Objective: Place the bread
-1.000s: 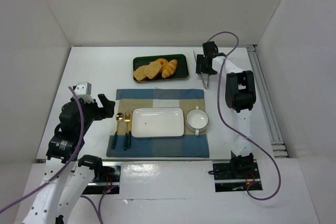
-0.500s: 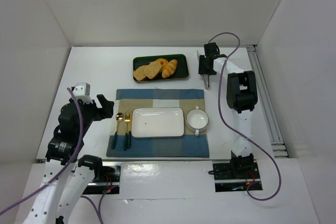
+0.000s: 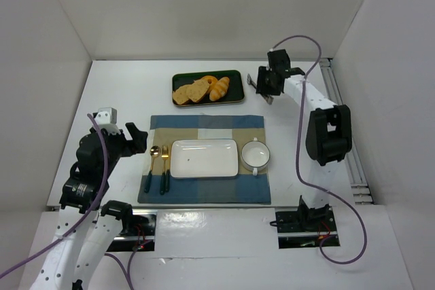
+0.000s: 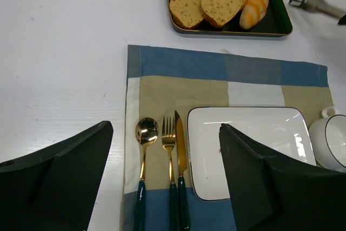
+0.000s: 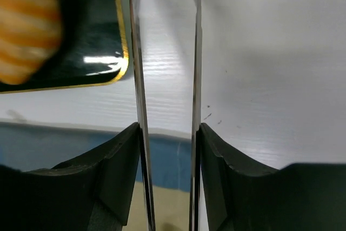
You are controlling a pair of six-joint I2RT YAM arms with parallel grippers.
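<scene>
The bread [image 3: 219,88] is a golden ridged croissant roll lying at the right side of the dark green tray [image 3: 235,77]. It also shows in the left wrist view [image 4: 254,7] and, blurred, in the right wrist view [image 5: 24,36]. My right gripper [image 3: 264,85] is shut on metal tongs [image 5: 135,79], whose two blades stand apart. The tong tips [image 3: 251,86] hang just right of the tray's right edge, apart from the bread. My left gripper [image 3: 139,137] is open and empty, hovering over the left edge of the placemat.
Two toast slices [image 3: 190,92] and an orange bun [image 3: 207,79] share the tray. A blue-and-tan placemat [image 3: 204,125] carries a white rectangular plate [image 3: 204,158], a white cup [image 3: 255,155], and a gold spoon [image 3: 153,161], fork and knife [image 3: 164,164]. White walls enclose the table.
My right arm swung its elbow out to the right and turned the wrist. The tongs went from lying on the table to being held up above it. The left arm has not moved.
</scene>
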